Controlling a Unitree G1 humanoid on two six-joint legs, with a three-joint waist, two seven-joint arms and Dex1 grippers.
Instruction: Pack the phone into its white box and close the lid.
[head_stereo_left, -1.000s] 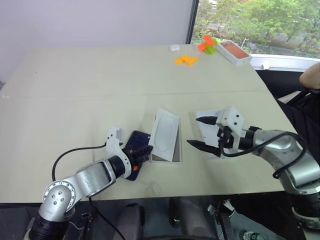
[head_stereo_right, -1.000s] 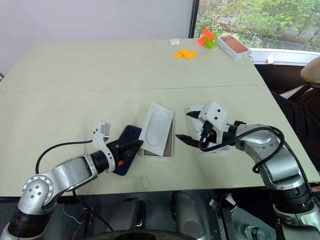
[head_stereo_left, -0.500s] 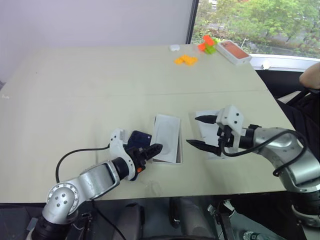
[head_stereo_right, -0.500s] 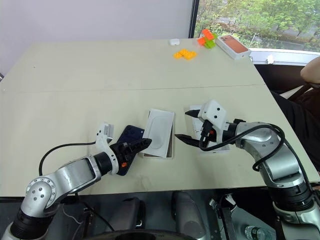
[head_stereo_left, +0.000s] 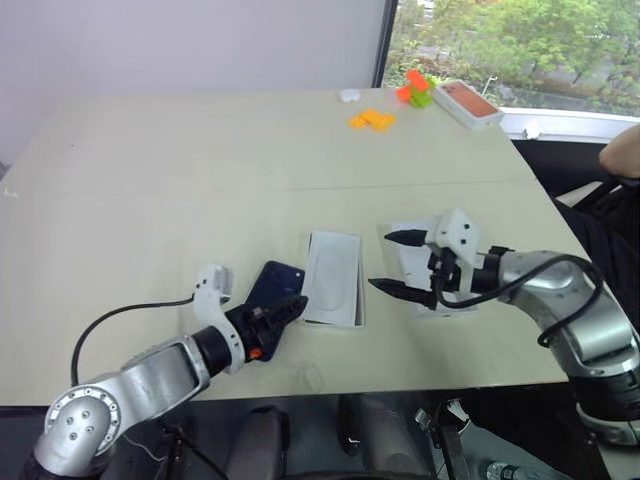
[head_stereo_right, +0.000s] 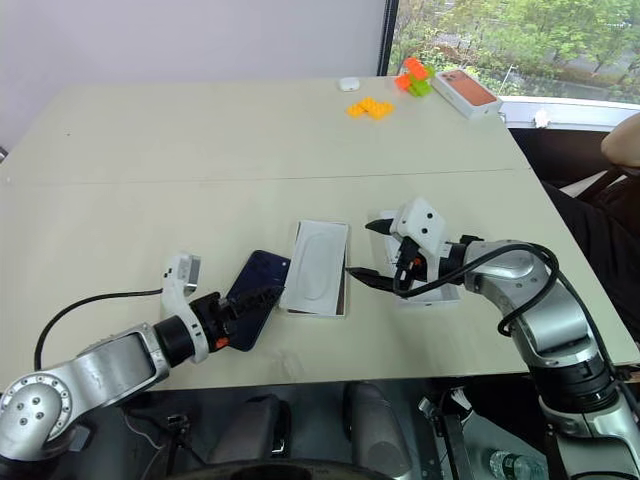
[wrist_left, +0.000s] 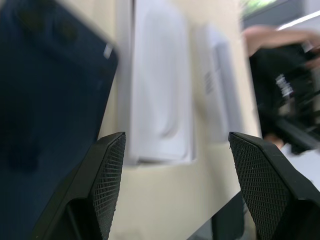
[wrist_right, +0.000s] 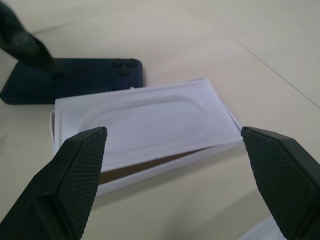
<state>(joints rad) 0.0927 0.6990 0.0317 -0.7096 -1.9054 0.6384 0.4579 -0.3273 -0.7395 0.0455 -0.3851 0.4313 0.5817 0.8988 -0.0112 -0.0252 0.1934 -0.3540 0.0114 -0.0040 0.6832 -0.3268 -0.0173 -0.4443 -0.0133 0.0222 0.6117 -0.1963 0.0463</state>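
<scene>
The dark navy phone (head_stereo_left: 275, 285) lies flat on the table, just left of the white box (head_stereo_left: 333, 321). A flat white insert (head_stereo_left: 335, 285) with an oval recess rests slightly askew on top of the box (wrist_right: 150, 172). My left gripper (head_stereo_left: 285, 310) hovers open over the phone's near end, holding nothing. The white lid (head_stereo_left: 408, 265) lies right of the box, pale side up. Above it, my right gripper (head_stereo_left: 383, 261) is open wide and empty, pointing at the box.
At the far right of the table are a box with an orange-red top (head_stereo_left: 468, 103), orange bricks (head_stereo_left: 372, 120), orange and green bricks (head_stereo_left: 415, 88) and a small white object (head_stereo_left: 349, 95). A person's arm (head_stereo_left: 622, 150) shows at the right edge.
My left gripper went from shut to open and drew back up off the insert. The insert, tilted up a second ago, now lies nearly flat on the box. The right gripper stayed put.
</scene>
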